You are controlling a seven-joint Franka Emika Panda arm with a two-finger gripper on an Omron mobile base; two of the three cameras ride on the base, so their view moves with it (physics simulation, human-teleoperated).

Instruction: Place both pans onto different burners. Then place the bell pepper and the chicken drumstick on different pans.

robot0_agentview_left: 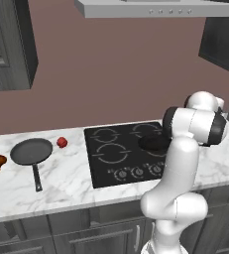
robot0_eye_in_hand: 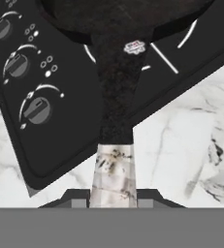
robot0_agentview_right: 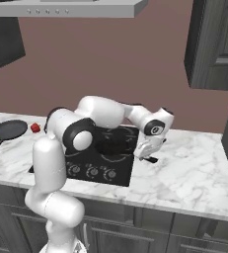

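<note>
Smaller pan (robot0_eye_in_hand: pixel 118 29) handle in tool (robot0_eye_in_hand: pixel 112 196)

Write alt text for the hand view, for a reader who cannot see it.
Seen from the hand, the gripper is closed on the long handle of the smaller black pan, whose bowl rests over a burner ring on the black cooktop. Three knobs run along the cooktop's left side, and white marble counter lies to the right.
</note>
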